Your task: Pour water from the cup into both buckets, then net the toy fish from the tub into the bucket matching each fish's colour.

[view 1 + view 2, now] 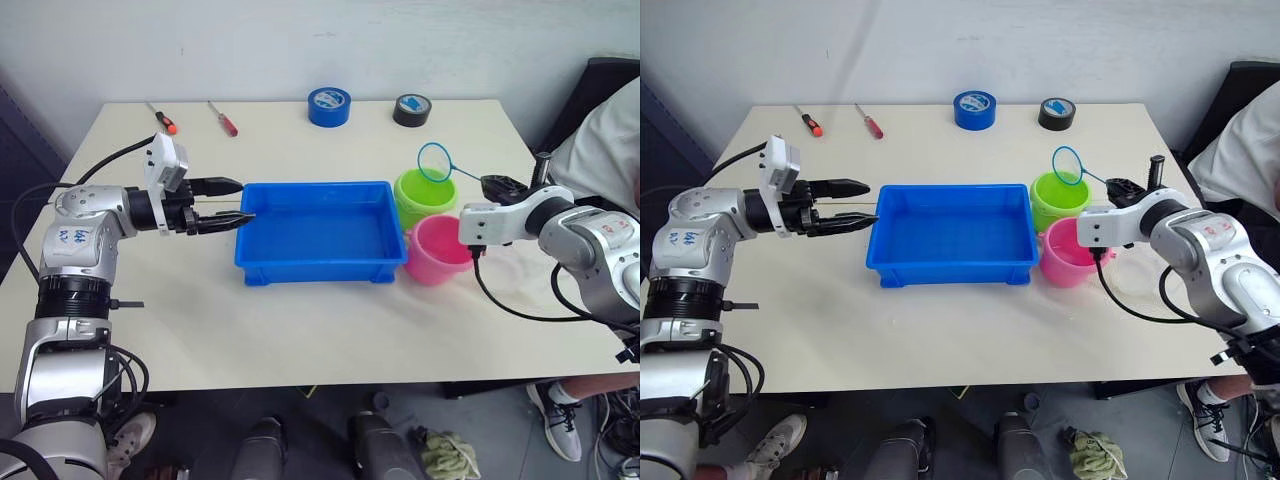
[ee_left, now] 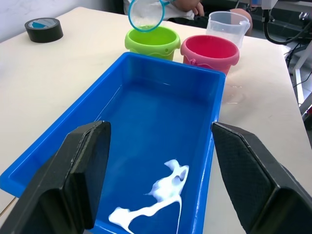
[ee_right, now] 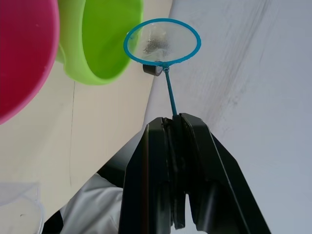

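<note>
Pinching the net (image 1: 434, 162) by its stick, the right gripper (image 1: 497, 186) holds the hoop above the green bucket (image 1: 424, 197), right of centre. Left gripper (image 1: 228, 202) gapes at the tub (image 1: 320, 262), mid-frame.

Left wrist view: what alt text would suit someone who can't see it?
Two open black fingers frame a blue tub holding water. Beyond it stand a green bucket, a pink bucket and a clear cup, with a net above the green one.
</note>
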You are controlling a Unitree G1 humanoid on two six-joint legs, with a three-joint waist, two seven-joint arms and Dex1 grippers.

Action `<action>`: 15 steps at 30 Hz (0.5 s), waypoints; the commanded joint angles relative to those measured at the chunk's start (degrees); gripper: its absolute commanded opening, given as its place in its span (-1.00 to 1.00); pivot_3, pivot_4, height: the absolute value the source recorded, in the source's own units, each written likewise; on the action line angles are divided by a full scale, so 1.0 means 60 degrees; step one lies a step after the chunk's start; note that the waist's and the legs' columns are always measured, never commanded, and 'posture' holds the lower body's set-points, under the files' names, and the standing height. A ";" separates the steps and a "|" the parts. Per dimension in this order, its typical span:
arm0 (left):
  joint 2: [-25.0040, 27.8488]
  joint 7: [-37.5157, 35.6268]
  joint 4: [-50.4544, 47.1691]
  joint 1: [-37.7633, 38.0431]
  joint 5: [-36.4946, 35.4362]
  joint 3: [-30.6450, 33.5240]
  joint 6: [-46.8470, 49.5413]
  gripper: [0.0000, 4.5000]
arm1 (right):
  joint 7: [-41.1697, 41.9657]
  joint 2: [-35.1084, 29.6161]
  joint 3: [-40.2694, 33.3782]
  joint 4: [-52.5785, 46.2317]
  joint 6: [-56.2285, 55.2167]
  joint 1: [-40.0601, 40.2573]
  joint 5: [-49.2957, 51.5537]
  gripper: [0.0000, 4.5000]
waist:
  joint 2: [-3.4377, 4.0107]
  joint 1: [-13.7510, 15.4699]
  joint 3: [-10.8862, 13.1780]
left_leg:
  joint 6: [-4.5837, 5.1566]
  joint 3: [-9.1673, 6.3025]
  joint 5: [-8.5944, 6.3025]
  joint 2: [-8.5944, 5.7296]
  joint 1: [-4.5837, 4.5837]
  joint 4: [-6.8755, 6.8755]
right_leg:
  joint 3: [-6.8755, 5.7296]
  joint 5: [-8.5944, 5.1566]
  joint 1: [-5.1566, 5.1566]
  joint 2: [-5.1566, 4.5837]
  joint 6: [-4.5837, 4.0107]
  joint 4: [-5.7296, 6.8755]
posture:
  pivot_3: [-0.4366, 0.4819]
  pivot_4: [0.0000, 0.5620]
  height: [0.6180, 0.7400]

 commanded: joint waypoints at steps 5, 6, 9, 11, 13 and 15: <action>0.0606 -0.0458 -0.0727 0.0057 -0.0399 0.0377 0.0568 0.59 | 0.2063 0.0812 -0.2522 -0.1173 0.1764 -0.0350 0.3195 -1.00 | 0.0000 -0.0037 0.0000 | 0.0000 -0.0001 0.0000 0.0003 0.0004 0.0005 | 0.0003 0.0000 0.0002 0.0004 0.0000 0.0016 | -0.05 -0.47 0.90; 0.0858 -0.0685 -0.0972 0.0156 -0.0509 0.0410 0.0812 0.59 | 0.2810 0.0952 -0.2882 -0.1254 0.2118 -0.0518 0.4313 -1.00 | 0.0000 -0.0030 0.0000 | -0.0001 -0.0002 0.0000 0.0004 0.0004 0.0004 | 0.0002 0.0000 0.0002 0.0005 0.0000 0.0019 | -0.05 -0.47 0.90; 0.1550 -0.1147 -0.1687 0.0538 -0.0756 0.0511 0.1369 0.59 | 0.4795 0.1077 -0.3417 -0.1622 0.3081 -0.0766 0.6848 -1.00 | 0.0000 -0.0047 0.0000 | -0.0001 -0.0005 0.0000 0.0009 0.0010 -0.0001 | -0.0001 0.0000 0.0009 0.0003 0.0000 0.0014 | -0.05 -0.47 0.90; 0.2123 -0.1445 -0.2434 0.1196 -0.0935 0.0611 0.1706 0.59 | 0.5879 0.1196 -0.3280 -0.1919 0.4296 -0.1058 0.8344 -1.00 | 0.0002 -0.0066 0.0000 | -0.0001 -0.0014 0.0000 0.0019 0.0014 -0.0002 | -0.0008 0.0000 0.0019 -0.0002 -0.0001 0.0003 | -0.05 -0.47 0.90; 0.2376 -0.1440 -0.2942 0.1528 -0.1210 0.0721 0.2269 0.59 | 0.6382 0.1314 -0.3021 -0.2000 0.5186 -0.1286 0.9167 -1.00 | 0.0003 -0.0059 0.0001 | -0.0002 -0.0012 -0.0002 0.0026 0.0023 -0.0004 | 0.0000 0.0000 0.0029 -0.0020 -0.0001 0.0000 | -0.05 -0.47 0.90; 0.2567 -0.1351 -0.3532 0.1765 -0.1452 0.0809 0.2783 0.59 | 0.6874 0.1482 -0.2504 -0.1871 0.5285 -0.1332 0.9427 -1.00 | 0.0003 -0.0028 0.0001 | -0.0002 -0.0027 -0.0002 0.0024 0.0023 0.0002 | -0.0014 0.0000 0.0032 -0.0025 -0.0003 0.0004 | -0.05 -0.47 0.90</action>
